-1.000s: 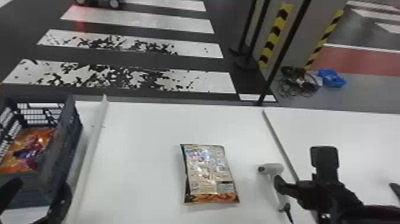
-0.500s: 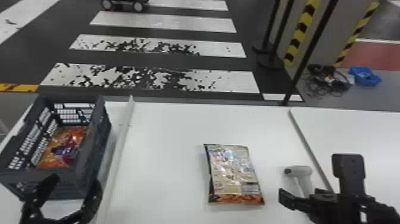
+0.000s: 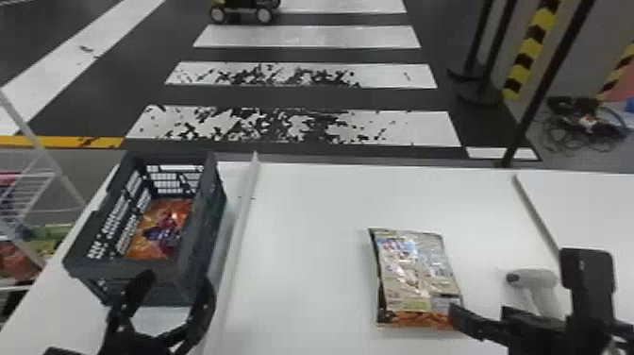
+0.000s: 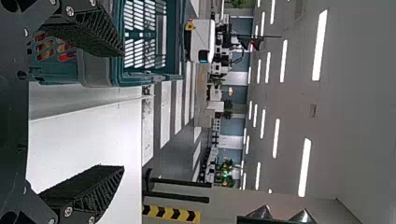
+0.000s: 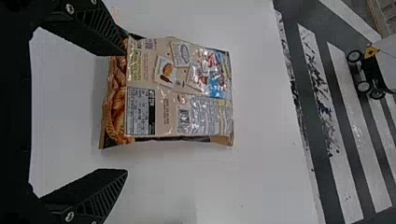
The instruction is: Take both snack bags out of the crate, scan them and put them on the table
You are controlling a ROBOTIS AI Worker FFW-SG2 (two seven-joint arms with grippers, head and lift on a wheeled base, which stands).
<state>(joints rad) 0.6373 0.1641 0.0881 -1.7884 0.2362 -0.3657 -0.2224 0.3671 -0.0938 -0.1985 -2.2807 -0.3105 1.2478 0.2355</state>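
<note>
An orange-red snack bag [image 3: 162,231] lies inside the dark crate [image 3: 204,236] at the left. By the crate's near wall is my open left gripper [image 3: 177,282], its fingers apart and empty. The left wrist view has the crate [image 4: 100,72] beyond one finger of this gripper [image 4: 122,109]. The other snack bag [image 3: 417,278], beige with an orange strip, lies flat on the table with its printed back up. At its near right corner is my right gripper [image 3: 509,316]. In the right wrist view this bag [image 5: 173,93] lies beyond the open, empty gripper [image 5: 125,111].
A white handheld scanner [image 3: 538,283] is right of the beige bag, partly behind my right gripper. A raised white strip [image 3: 240,226] runs along the table [image 3: 306,264] beside the crate. A wire rack [image 3: 23,207] with packages stands at the far left.
The head view has turned left, bringing the whole crate and the rack into sight. My right gripper has moved left relative to the beige bag, up to its corner.
</note>
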